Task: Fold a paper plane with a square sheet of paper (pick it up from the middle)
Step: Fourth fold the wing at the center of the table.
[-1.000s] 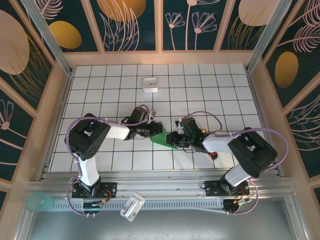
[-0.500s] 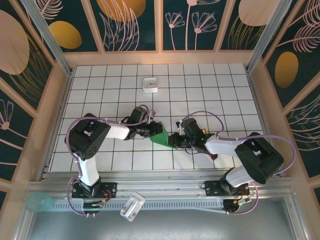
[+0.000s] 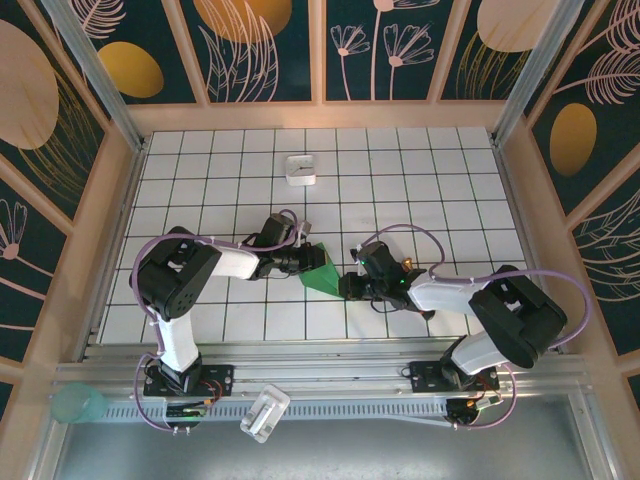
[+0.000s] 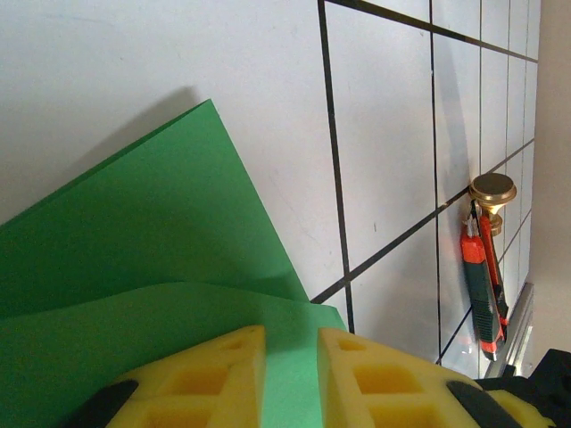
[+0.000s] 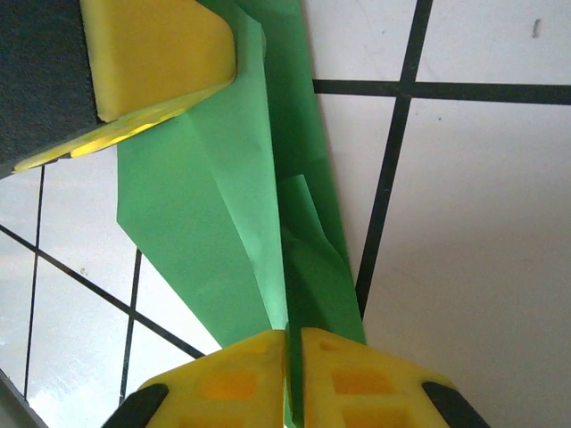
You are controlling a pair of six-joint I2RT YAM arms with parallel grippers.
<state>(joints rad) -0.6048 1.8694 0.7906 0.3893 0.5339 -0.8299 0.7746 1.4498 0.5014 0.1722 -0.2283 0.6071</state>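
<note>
The square sheet of paper (image 3: 322, 277) is bright green and folded into a pointed wedge with layered flaps, lying between the two arms. My right gripper (image 3: 346, 286) is shut on a raised fold, which runs edge-on between its yellow fingertips (image 5: 293, 334). My left gripper (image 3: 307, 262) is at the paper's upper left edge. In its wrist view the jaws (image 4: 292, 334) stand narrowly apart over a flat green flap (image 4: 134, 223). One left finger (image 5: 161, 53) rests against the paper (image 5: 196, 223).
A small white box (image 3: 301, 170) stands at the back of the tiled table. A red-and-black utility knife and a brass knob (image 4: 492, 190) lie to the right of the paper. A teal cup (image 3: 78, 403) stands off the table at the near left.
My right gripper has closed onto the paper's raised fold, and its arm has shifted slightly. The left gripper and the paper have stayed in place.
</note>
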